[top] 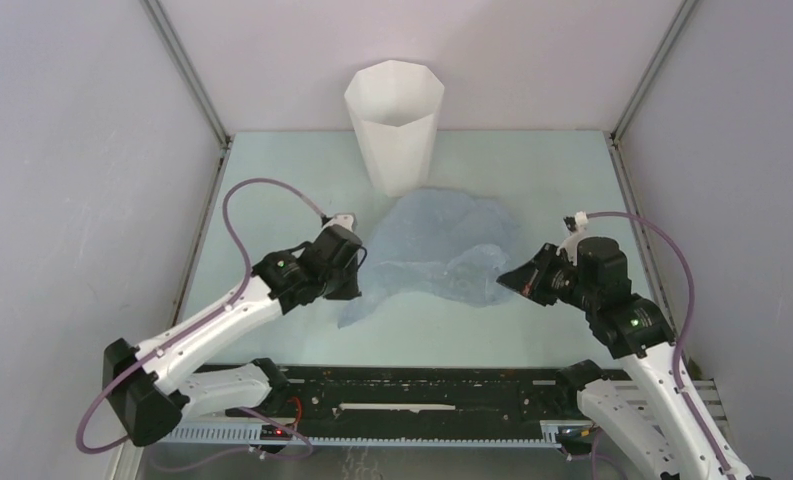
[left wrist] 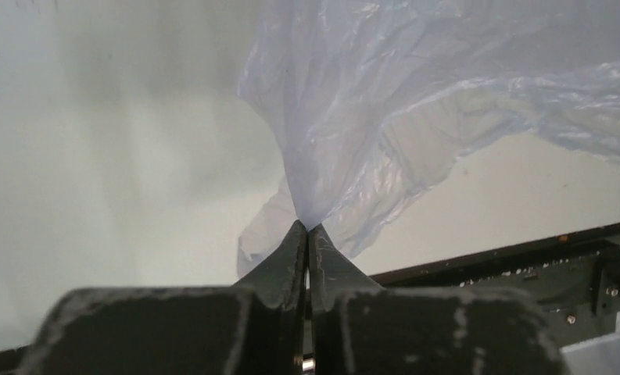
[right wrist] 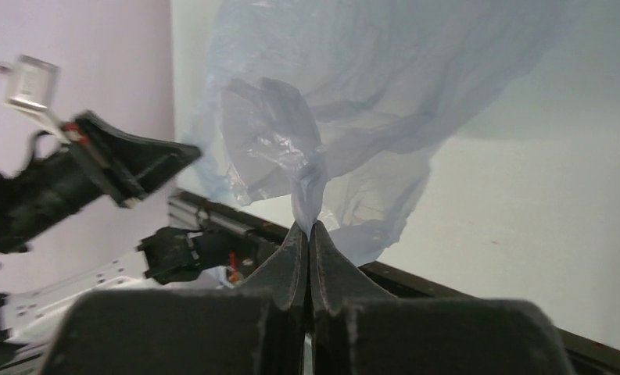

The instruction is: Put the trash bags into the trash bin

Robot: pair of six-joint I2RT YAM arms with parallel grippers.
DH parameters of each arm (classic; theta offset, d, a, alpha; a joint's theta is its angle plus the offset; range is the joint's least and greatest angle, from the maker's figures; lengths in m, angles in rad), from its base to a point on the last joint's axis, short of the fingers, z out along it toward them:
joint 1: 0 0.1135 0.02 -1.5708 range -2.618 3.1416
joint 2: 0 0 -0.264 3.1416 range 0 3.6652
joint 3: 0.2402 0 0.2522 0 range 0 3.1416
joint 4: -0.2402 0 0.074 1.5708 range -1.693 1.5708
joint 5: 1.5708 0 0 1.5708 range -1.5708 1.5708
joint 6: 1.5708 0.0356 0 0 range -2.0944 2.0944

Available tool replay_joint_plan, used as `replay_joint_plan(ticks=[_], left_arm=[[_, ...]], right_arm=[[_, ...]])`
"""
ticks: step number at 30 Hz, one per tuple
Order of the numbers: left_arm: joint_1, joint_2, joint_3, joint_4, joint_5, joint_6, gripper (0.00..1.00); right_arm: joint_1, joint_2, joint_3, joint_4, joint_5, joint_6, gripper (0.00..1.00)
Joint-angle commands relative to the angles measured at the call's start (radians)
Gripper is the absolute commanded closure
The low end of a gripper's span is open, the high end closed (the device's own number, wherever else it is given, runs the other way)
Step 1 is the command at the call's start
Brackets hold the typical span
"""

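Observation:
The pale-blue translucent trash bag (top: 442, 250) hangs spread between both grippers over the table's middle. My left gripper (top: 360, 262) is shut on the bag's left edge; the left wrist view shows the film (left wrist: 353, 117) pinched at the fingertips (left wrist: 307, 228). My right gripper (top: 504, 279) is shut on the bag's right edge; the right wrist view shows a gathered fold (right wrist: 310, 183) pinched at its tips (right wrist: 309, 226). The tall white faceted trash bin (top: 394, 125) stands upright at the back centre, just beyond the bag's far edge, its mouth open.
Grey enclosure walls stand on both sides and at the back. A black rail (top: 422, 395) runs along the near table edge between the arm bases. The left arm (right wrist: 72, 176) shows in the right wrist view.

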Motion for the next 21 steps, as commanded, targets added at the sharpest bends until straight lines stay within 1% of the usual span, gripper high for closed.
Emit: replay_joint_plan(ticks=[1,3,5,7,8,10,11,13,14,15,16,17,18,20,21], left_arm=[[0.007,0.093,0.193,-0.016,-0.102,0.076,0.99],[0.045,0.145,0.258,-0.01,-0.067,0.067,1.0],[0.116,0.2,0.318,0.016,0.029,0.043,1.0],[0.2,0.267,0.415,0.007,0.139,-0.003,1.0],[0.249,0.296,0.473,0.001,0.179,-0.021,1.0],[0.291,0.332,0.625,-0.013,0.207,-0.045,1.0],[0.292,0.334,0.722,-0.016,0.203,-0.04,1.0],[0.25,0.309,0.926,-0.016,0.143,0.013,1.0],[0.213,0.286,1.017,-0.01,0.086,0.053,1.0],[0.164,0.259,1.077,0.011,0.033,0.097,1.0],[0.117,0.216,1.091,0.05,-0.017,0.143,1.0],[0.073,0.162,1.054,0.117,-0.049,0.187,1.0],[0.047,0.1,0.966,0.188,-0.063,0.211,1.0],[0.041,-0.052,0.725,0.306,-0.102,0.18,1.0],[0.043,-0.101,0.593,0.304,-0.156,0.139,1.0]], right_arm=[[-0.005,-0.01,-0.033,-0.095,0.127,-0.152,1.0],[-0.005,-0.008,-0.092,-0.083,0.147,-0.169,1.0],[-0.01,0.024,-0.118,-0.012,0.098,-0.16,1.0],[-0.027,0.105,-0.075,0.063,0.031,-0.154,1.0],[-0.035,0.164,-0.013,0.082,0.012,-0.163,1.0],[-0.05,0.3,0.189,0.042,0.001,-0.207,1.0],[-0.052,0.371,0.396,-0.023,0.004,-0.241,1.0],[-0.035,0.475,0.731,-0.175,0.029,-0.3,1.0],[-0.008,0.503,0.893,-0.234,0.07,-0.331,1.0],[0.038,0.514,1.018,-0.275,0.125,-0.361,1.0],[0.097,0.51,1.112,-0.291,0.184,-0.395,1.0],[0.16,0.489,1.142,-0.278,0.246,-0.42,1.0],[0.218,0.445,1.113,-0.231,0.284,-0.434,1.0],[0.268,0.311,0.912,-0.101,0.297,-0.437,1.0],[0.269,0.252,0.766,-0.046,0.296,-0.422,1.0]])
